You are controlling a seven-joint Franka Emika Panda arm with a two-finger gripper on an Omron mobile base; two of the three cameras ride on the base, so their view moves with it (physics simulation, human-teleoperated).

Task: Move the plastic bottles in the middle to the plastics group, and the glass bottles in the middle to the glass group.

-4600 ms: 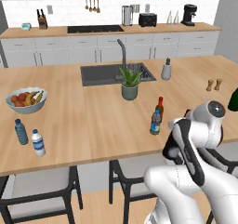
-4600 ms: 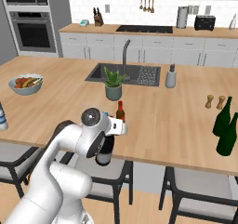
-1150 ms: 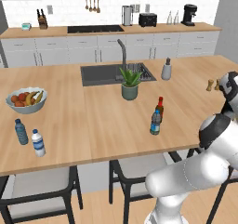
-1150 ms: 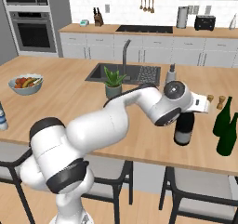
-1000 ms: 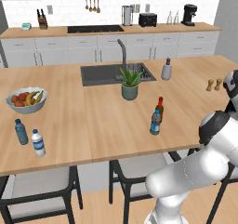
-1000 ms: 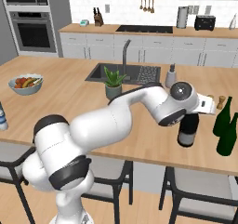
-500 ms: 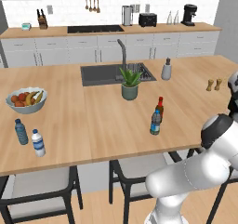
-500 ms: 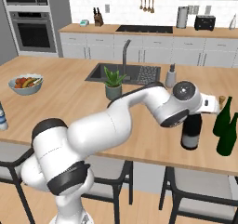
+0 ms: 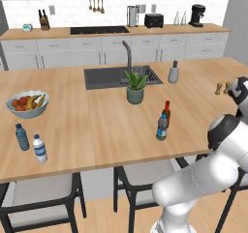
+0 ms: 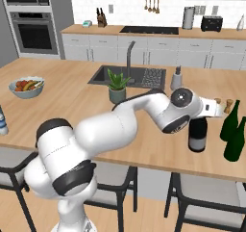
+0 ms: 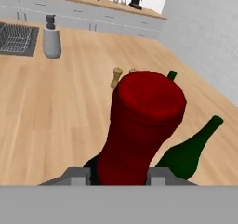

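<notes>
Gripper (image 11: pixel 117 175) pinches the red neck of the wine bottle (image 10: pixel 197 135). Bottle upright on counter (image 10: pixel 72 101), just beside two green bottles (image 10: pixel 234 140).

Wine bottle (image 10: pixel 197 136): near-black body, red foil neck (image 11: pixel 142 125). Two dark green bottles (image 10: pixel 233 130) beside it. Small brown bottle (image 9: pixel 166 112), red top. Greyish water bottle (image 9: pixel 162 128), dark blue label, bright blue cap. Blue-tinted bottle (image 9: pixel 22 137); clear bottle (image 9: pixel 39 149), dark blue cap, blue label. Tabletop (image 9: pixel 77 125) light wood grain. Shakers (image 11: pixel 116 77) pale wood.
</notes>
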